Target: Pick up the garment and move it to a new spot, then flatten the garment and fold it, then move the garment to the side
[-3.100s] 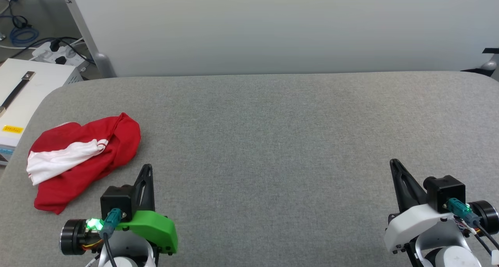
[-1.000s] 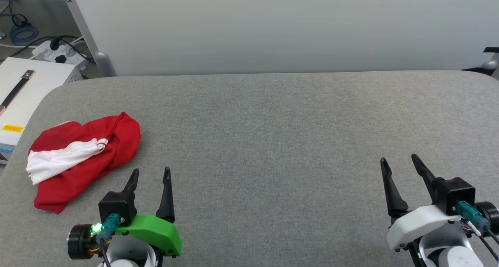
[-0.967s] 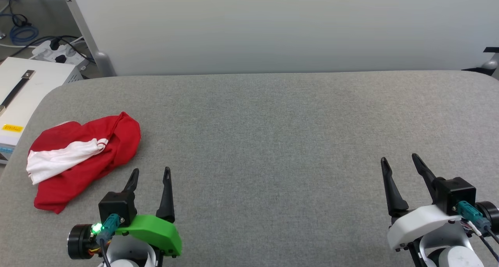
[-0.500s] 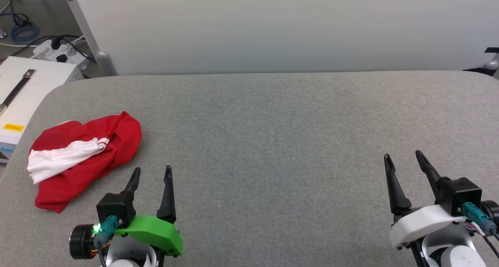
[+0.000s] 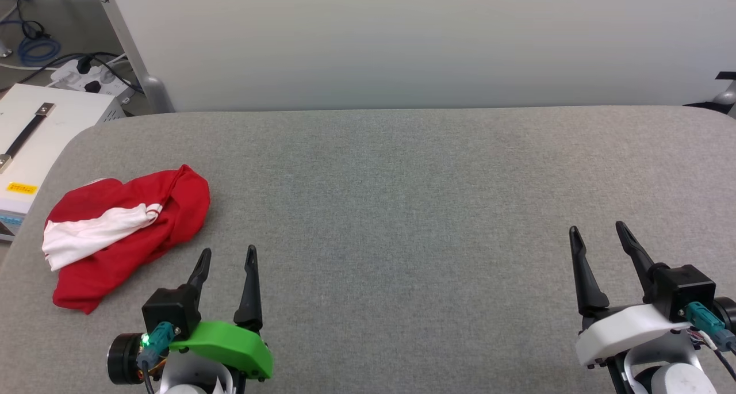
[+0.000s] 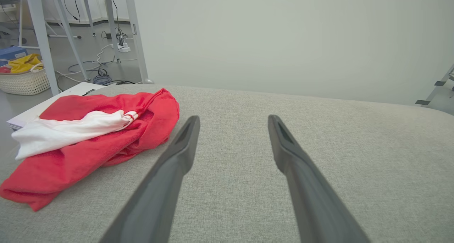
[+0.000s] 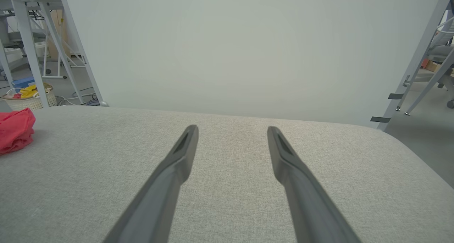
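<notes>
A grey padded table point(image 5: 402, 175) spreads wide before a pale wall point(image 5: 402, 37). The garment point(image 5: 123, 227), a crumpled red shirt with a white sleeve on top, lies near the table's left edge, just ahead and to the left of the left gripper point(image 5: 228, 250). That gripper's jaws stand apart and hold nothing, as do those of the right gripper point(image 5: 597, 228), well apart at the right. The left wrist view takes in a woven basket point(image 6: 25, 82) on the floor, with yellow cloth point(image 6: 25, 61) in it.
</notes>
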Robot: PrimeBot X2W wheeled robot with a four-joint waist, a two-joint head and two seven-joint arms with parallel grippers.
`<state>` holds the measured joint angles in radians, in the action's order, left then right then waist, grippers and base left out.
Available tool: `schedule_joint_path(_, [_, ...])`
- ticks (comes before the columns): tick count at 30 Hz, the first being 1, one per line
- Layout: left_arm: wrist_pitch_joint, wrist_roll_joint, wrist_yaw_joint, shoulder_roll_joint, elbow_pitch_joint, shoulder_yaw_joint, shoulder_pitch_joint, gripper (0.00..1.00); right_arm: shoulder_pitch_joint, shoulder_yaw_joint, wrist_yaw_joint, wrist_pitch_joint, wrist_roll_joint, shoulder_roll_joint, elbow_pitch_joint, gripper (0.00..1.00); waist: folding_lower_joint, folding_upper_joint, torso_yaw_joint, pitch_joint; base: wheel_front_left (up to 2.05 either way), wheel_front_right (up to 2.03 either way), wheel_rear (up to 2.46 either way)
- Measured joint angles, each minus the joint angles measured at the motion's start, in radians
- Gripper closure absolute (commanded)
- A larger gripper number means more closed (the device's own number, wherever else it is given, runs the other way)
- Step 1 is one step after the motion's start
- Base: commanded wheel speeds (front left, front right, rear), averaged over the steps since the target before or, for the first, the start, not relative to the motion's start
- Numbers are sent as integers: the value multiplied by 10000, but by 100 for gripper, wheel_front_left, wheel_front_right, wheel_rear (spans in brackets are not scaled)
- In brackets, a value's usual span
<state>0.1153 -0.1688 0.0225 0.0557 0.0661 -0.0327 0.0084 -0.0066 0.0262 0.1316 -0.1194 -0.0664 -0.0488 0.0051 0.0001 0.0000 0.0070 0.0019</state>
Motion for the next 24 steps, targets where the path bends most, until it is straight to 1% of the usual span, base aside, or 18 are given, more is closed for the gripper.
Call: schedule_joint_path(24, [535, -704, 92, 0, 562, -274, 0, 0, 7, 159, 0, -527, -104, 0, 495, 0, 0, 0, -34, 59, 0, 0, 0])
